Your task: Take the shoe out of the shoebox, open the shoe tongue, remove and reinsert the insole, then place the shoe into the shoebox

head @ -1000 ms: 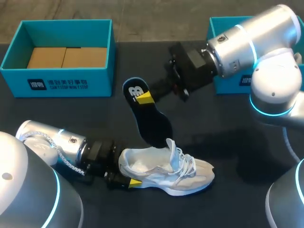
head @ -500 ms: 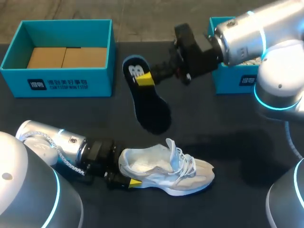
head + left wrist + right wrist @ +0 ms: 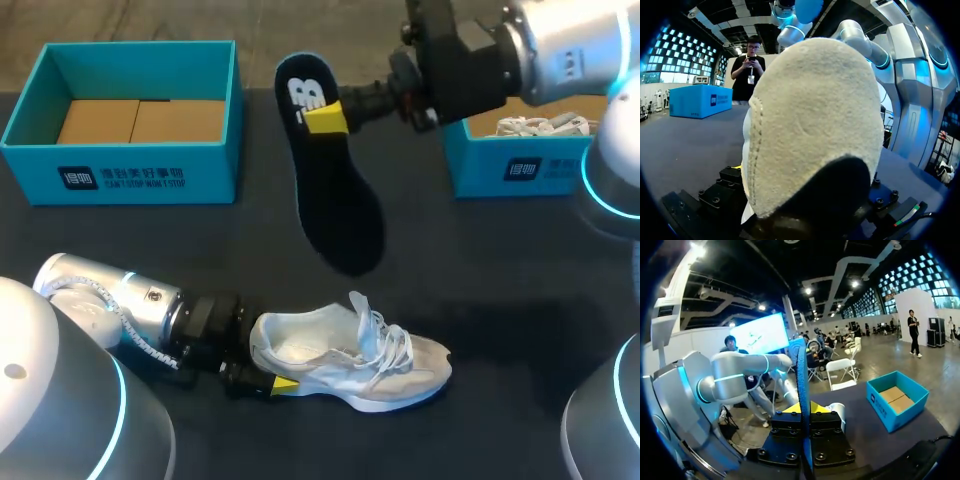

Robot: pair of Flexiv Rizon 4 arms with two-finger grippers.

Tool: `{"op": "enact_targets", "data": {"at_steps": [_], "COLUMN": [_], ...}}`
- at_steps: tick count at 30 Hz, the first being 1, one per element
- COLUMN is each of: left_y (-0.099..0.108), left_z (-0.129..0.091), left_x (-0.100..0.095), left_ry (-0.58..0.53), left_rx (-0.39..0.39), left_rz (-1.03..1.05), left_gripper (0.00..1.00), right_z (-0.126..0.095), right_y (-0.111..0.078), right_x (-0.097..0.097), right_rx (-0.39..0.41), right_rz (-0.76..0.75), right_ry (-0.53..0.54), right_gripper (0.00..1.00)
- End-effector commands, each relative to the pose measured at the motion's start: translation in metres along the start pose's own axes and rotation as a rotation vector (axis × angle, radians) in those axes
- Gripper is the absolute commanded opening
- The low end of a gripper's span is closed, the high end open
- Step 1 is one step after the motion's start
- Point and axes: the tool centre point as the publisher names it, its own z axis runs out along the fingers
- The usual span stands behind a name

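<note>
The right jaws are pinching the dark insole [image 3: 335,190] by its heel end, holding it above the counter [image 3: 480,260]; the left jaws are clamping the heel of the shoe [image 3: 350,360] lying on it.

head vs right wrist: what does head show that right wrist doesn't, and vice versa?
Head only: the whole shoe on the table, left claw at its heel, and the second box with white laces inside. Right wrist only: the insole edge-on, pinched from both sides. Both: insole, right claw, the empty shoebox.
</note>
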Motion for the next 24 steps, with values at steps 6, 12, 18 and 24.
{"op": "enact_targets", "data": {"at_steps": [6, 12, 18, 24], "left_y": [0.003, 0.003, 0.003, 0.003], "left_z": [-0.002, -0.002, -0.002, -0.002], "left_x": [0.0, 0.0, 0.0, 0.0], "left_ry": [-0.002, -0.002, -0.002, -0.002], "left_rx": [-0.002, -0.002, -0.002, -0.002], "left_rz": [-0.001, -0.001, -0.001, -0.001], "left_gripper": [0.0, 0.0, 0.0, 0.0], "right_z": [-0.046, -0.046, -0.052, -0.089], "right_y": [-0.013, -0.013, -0.007, 0.025], "right_x": [0.027, 0.027, 0.028, 0.058], "right_rx": [-0.055, -0.055, -0.056, -0.048], "right_rz": [0.036, 0.036, 0.039, 0.07], "right_ry": [-0.048, -0.048, -0.053, -0.104], "right_gripper": [0.0, 0.0, 0.0, 0.0]}}
